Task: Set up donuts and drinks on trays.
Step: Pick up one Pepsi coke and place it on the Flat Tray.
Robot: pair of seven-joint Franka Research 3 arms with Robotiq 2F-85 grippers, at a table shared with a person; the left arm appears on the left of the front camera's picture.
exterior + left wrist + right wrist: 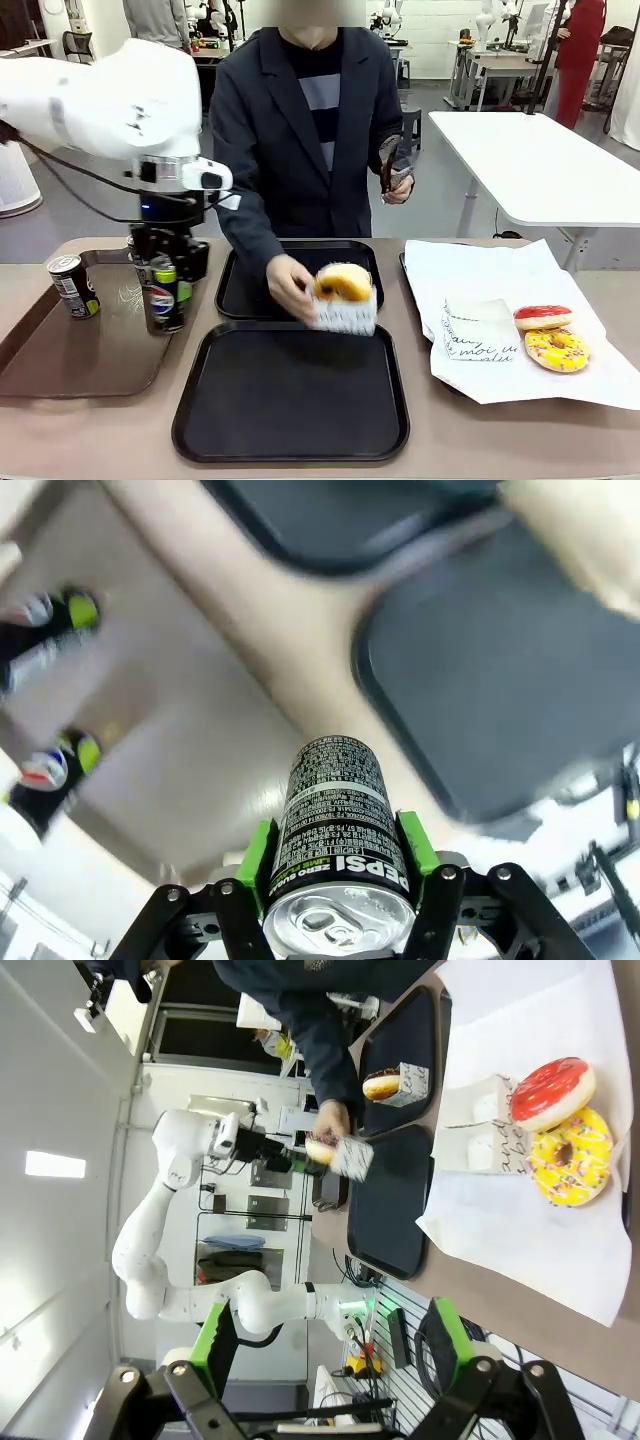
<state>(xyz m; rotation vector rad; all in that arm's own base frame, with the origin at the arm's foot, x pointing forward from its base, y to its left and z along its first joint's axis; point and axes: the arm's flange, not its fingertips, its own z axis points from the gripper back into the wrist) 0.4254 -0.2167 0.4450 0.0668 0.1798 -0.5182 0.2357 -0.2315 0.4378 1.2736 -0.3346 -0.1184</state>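
Clamped on the can [166,300] beside the near tray [290,405], the left gripper [168,275] may bump the person's hand [288,285] holding a donut [343,283] above it; the right gripper [335,1345] has its fingers apart.

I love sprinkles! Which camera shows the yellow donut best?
The right wrist view: the yellow donut is big and sharp there, sprinkles clear. The front view shows it smaller, beside the red donut.

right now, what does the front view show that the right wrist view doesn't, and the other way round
Front: brown tray, a standing can, the Pepsi can clamped in the left claw. Right wrist: its own open right claw, a sleeved donut on the far black tray. Both: red donut, yellow donut, the person's hand holding another sleeved donut.
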